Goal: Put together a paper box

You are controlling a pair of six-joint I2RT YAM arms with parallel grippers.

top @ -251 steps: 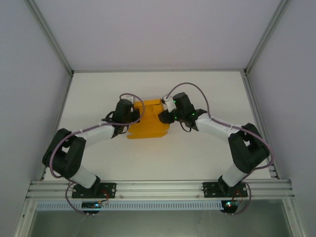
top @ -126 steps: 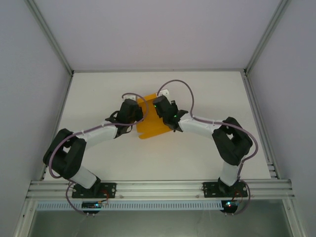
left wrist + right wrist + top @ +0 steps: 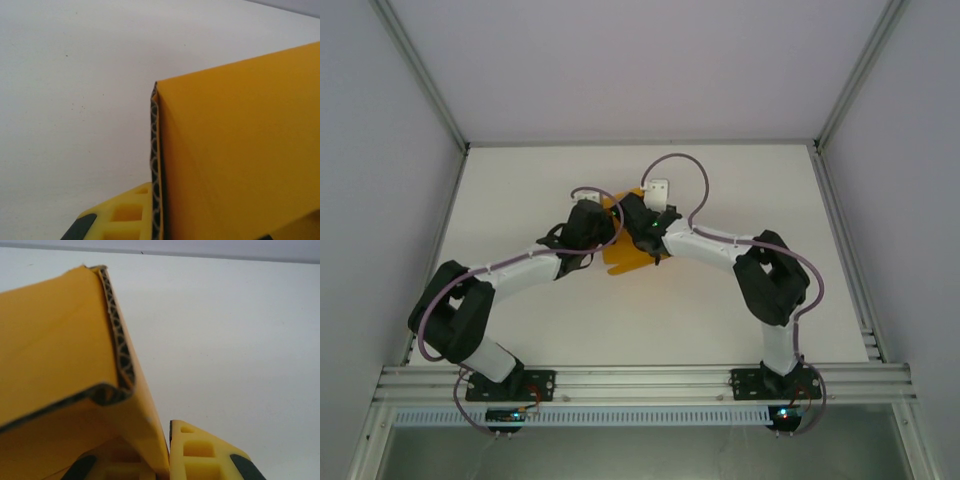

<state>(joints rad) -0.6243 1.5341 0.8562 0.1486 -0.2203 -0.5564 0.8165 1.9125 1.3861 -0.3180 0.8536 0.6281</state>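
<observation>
2 white arms (image 3: 525,268) with black joints, purple cables (image 3: 672,156), yellow jaws.

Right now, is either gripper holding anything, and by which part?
Both clamp the paper box: left gripper on its left folded edge, right gripper on its right folded wall.

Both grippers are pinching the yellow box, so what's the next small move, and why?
Probably the right gripper should press its flap further over, while the left gripper steadies the paper box. Both are shut on it, and the right wrist view shows the flap bent at its crease but not yet flat.
</observation>
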